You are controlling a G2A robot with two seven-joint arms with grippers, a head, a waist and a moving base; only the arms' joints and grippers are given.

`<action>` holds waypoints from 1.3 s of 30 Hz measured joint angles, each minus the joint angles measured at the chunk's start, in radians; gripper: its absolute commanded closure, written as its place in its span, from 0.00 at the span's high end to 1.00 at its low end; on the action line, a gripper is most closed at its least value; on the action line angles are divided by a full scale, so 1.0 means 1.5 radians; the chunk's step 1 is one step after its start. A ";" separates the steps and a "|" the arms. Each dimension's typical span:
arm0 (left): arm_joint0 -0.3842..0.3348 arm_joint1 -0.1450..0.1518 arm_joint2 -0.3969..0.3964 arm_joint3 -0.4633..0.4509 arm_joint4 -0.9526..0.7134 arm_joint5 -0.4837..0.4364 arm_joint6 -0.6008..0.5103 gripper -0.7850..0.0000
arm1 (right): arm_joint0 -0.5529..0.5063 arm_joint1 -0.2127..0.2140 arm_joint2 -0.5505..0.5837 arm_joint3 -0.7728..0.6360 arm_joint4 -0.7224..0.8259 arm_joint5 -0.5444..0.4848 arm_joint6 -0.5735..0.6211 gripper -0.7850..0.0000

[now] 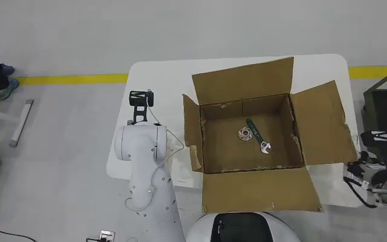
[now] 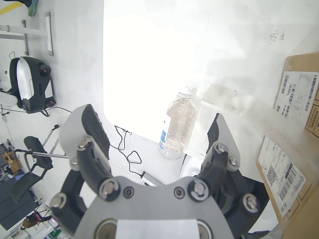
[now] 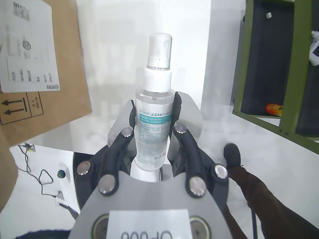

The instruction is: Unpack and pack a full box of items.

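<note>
Apparently nearing the end of unpacking: clenching the right gripper's point(image 3: 154, 108) fingers on the spray bottle point(image 3: 154, 125) beside the box point(image 1: 242, 81), hovering the left gripper's point(image 2: 152, 115) spread fingers over a water bottle point(image 2: 178, 128) lying on the surface beside the box, leaving a wrench point(image 1: 259, 137) and a round part point(image 1: 244, 133) inside the box, repacking not yet begun.

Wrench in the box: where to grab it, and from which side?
Grip the green shaft just behind the metal head, coming straight down from above. The wrench lies flat and diagonal on the floor of the open box, whose walls block a side approach. Close across the shaft's narrow width. The small ring sits close beside the handle, so staying toward the head is probably safer.
</note>
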 measured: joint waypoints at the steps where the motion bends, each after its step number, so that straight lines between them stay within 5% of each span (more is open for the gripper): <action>1: 0.000 0.000 0.000 0.000 0.000 0.000 0.000 1.00 | -0.001 0.000 -0.011 0.002 -0.013 0.004 0.003 0.00; 17: 0.000 0.000 0.000 0.000 0.000 0.000 0.000 1.00 | 0.029 0.006 -0.084 0.087 -0.063 0.012 0.003 0.00; 39: 0.000 0.000 0.000 0.000 0.000 0.000 0.000 1.00 | 0.042 0.011 -0.112 0.122 -0.093 0.024 0.014 0.34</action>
